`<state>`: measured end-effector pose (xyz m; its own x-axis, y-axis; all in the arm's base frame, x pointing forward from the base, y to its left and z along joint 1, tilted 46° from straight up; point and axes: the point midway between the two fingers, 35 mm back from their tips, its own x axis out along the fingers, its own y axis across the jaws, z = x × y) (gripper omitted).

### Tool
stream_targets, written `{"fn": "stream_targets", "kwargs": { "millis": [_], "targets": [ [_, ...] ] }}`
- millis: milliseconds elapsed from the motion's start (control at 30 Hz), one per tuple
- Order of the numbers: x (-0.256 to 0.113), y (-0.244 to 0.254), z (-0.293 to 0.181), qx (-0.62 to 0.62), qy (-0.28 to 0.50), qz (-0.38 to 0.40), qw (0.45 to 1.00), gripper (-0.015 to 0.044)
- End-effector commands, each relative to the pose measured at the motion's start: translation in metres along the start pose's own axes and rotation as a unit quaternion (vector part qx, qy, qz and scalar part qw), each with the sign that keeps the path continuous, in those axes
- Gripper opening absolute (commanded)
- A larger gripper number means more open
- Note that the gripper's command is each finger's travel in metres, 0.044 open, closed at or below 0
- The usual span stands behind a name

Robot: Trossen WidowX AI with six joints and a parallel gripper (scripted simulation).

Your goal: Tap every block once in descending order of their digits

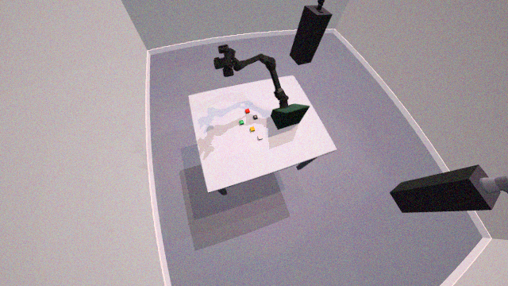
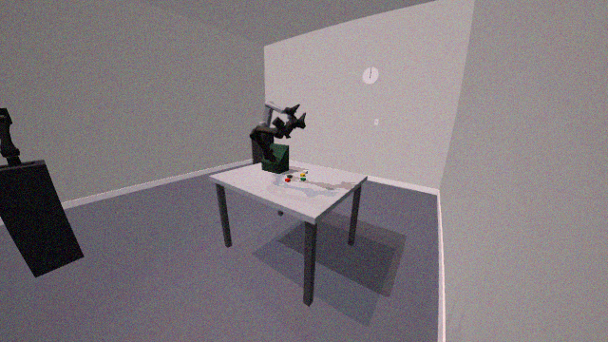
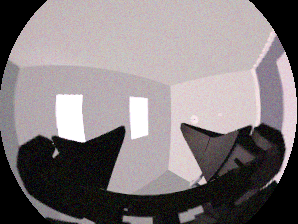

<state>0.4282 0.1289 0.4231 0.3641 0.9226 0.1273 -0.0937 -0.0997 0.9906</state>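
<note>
Several small blocks lie near the middle of the white table: a red block (image 1: 247, 110), a dark block (image 1: 255, 117), a green block (image 1: 241, 122), an orange block (image 1: 252, 129) and a white block (image 1: 259, 137). Their digits are too small to read. In the exterior view the blocks (image 2: 295, 178) form a small cluster. My gripper (image 1: 223, 59) is raised high above the table, far from all blocks, and points up and away. It is open and empty, and also shows in the exterior view (image 2: 296, 116). The wrist view shows both fingers (image 3: 153, 152) spread against the walls.
The arm's green base (image 1: 289, 115) stands at the table's right side. Two dark pedestals with arms on top stand in the room, one at the top (image 1: 310, 33) and one at the lower right (image 1: 444, 191). A wall clock (image 2: 370, 75) hangs behind the table.
</note>
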Motion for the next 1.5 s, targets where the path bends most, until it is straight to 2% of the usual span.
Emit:
{"fn": "stream_targets", "kwargs": {
  "millis": [0,67,167,200,400,567,700,833,967,1100,1467],
  "targets": [
    [0.000,-0.002,0.003,0.001,-0.008,-0.001,1.000,0.0400],
    [-0.001,-0.021,0.023,0.011,-0.077,-0.016,0.997,0.0400],
    [-0.017,-0.080,0.057,0.020,-0.219,-0.105,0.970,0.0400],
    [-0.022,-0.092,0.061,0.019,-0.241,-0.129,0.962,0.0400],
    [-0.063,-0.166,0.068,0.008,-0.333,-0.298,0.895,0.0400],
    [-0.112,-0.222,0.050,-0.014,-0.351,-0.473,0.808,0.0400],
    [-0.158,-0.255,0.023,-0.037,-0.320,-0.617,0.719,0.0400],
    [-0.208,-0.273,-0.013,-0.063,-0.242,-0.754,0.607,0.0400],
    [-0.257,-0.272,-0.052,-0.090,-0.116,-0.869,0.473,0.0400],
    [-0.299,-0.252,-0.086,-0.111,0.044,-0.937,0.327,0.0400],
    [-0.301,-0.251,-0.088,-0.113,0.054,-0.940,0.318,0.0400]
  ]
}}
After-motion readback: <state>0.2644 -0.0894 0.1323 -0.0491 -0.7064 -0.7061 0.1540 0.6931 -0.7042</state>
